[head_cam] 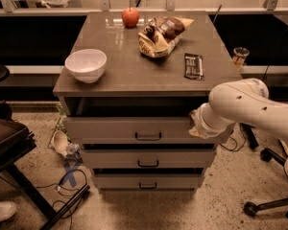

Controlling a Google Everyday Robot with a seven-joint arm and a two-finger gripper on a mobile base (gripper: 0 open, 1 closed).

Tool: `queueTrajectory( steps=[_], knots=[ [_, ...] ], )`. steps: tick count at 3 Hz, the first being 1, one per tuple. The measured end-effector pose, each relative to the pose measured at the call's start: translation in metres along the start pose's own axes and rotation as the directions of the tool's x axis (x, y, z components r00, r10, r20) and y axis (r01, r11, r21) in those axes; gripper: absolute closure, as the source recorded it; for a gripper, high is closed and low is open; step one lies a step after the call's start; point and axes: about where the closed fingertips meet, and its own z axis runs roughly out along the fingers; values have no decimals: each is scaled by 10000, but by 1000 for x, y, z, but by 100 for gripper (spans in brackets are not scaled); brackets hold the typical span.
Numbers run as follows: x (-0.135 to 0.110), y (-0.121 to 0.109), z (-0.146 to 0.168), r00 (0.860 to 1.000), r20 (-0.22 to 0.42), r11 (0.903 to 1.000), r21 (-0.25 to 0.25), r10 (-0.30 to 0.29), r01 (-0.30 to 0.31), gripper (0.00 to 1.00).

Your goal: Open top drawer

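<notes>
Care with the pull line matters most, I judge. The top drawer [110, 128] sits right under the tabletop's front edge. Its front stands a little proud of the cabinet [149, 181] with a dark gap above it, so it looks partly open. Its small dark bar handle [148, 137] at centre is untouched. The gripper [197, 124] is tucked against the right end of the drawer front, below the front right corner, and I cannot tell whether it is clamped on anything. Drawing from one end could rack the box, so I'd pull straight out from the cabinet, slowly and level.

The tabletop [134, 80] is smooth grey-brown with a soft sheen. Near the front left corner stands a glossy, rounded white bowl [86, 65]. By the back edge sit a red apple [130, 17] and a crinkled snack bag [161, 30], and toward the right edge lies a flat dark wrapped bar [193, 65]. The arm [245, 107] is a smooth, rounded white shell.
</notes>
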Motion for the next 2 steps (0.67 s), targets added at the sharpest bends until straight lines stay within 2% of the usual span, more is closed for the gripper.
queueTrajectory(
  steps=[2],
  knots=[
    [0,0,-2,10000,0,10000,-2,2,-2,100]
  ],
)
